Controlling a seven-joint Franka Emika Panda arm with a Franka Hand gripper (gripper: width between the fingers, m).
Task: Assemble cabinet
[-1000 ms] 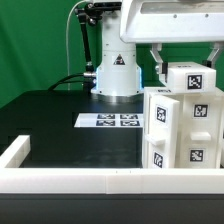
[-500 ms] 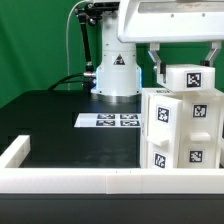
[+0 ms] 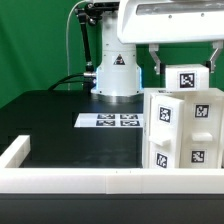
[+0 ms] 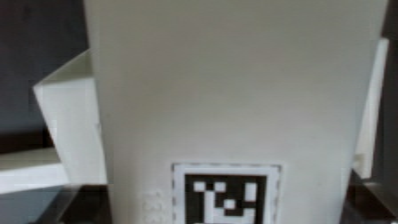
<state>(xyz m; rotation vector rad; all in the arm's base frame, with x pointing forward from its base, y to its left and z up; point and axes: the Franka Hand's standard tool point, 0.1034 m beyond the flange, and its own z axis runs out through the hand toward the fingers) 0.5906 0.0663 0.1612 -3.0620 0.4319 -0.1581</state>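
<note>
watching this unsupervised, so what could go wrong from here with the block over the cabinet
1. The gripper appears to hold the small block right at the top of the cabinet. If the block is misaligned, pressing down could jam it or shove the cabinet sideways.
2. The block's white face fills the wrist view, hiding the joint, so a skewed fit might go unnoticed from there.
</note>
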